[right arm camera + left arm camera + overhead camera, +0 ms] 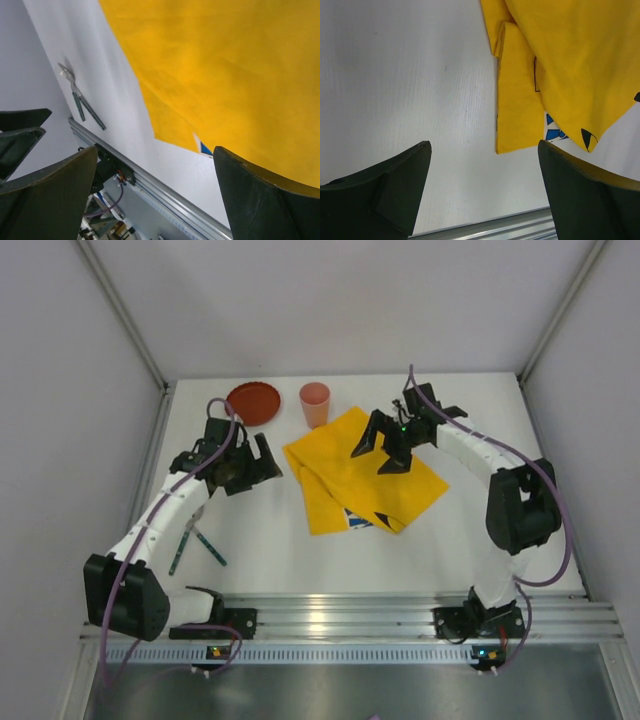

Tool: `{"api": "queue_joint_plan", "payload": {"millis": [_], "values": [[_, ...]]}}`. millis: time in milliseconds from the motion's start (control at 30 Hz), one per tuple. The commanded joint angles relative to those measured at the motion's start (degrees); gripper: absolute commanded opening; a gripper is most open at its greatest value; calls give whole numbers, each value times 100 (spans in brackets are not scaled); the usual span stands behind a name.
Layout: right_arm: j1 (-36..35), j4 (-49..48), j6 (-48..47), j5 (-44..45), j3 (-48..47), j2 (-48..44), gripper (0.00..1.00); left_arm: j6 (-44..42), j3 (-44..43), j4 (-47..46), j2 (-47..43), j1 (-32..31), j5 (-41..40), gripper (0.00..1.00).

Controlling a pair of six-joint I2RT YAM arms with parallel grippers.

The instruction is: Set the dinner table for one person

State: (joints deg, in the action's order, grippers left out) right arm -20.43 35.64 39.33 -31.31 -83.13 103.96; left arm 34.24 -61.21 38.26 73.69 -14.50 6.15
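The white dinner table point(270, 550) holds a crumpled yellow printed cloth point(360, 475) at its middle. A red plate point(253, 402) and a pink cup point(314, 403) stand at the back. Green-handled cutlery point(195, 538) lies at the left front. My left gripper point(262, 462) is open and empty, above bare table left of the cloth point(560, 65). My right gripper point(383, 447) is open and empty, hovering over the cloth's right half point(225, 65). In the wrist views both the left gripper point(484, 145) and the right gripper point(155, 149) show wide-spread fingers.
A silver metal rail point(330, 620) edges the table's near side and shows in the left wrist view point(495, 227). Grey walls close in the left, right and back. The cutlery point(80, 100) shows near the rail in the right wrist view.
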Motion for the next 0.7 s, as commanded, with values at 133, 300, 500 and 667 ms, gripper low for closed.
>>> {"api": "queue_joint_plan", "payload": {"millis": [133, 300, 500, 667], "values": [[794, -58, -407, 335, 587, -649, 100, -172, 337, -381, 233, -552, 396, 93], [1418, 399, -988, 1212, 728, -798, 100, 30, 566, -380, 760, -1378, -148, 91], [1990, 672, -1603, 1970, 860, -799, 100, 381, 839, -1074, 1481, -1854, -193, 88], [2324, 655, -1797, 2366, 957, -614, 100, 487, 637, -1505, 1990, -2003, -141, 88]]}}
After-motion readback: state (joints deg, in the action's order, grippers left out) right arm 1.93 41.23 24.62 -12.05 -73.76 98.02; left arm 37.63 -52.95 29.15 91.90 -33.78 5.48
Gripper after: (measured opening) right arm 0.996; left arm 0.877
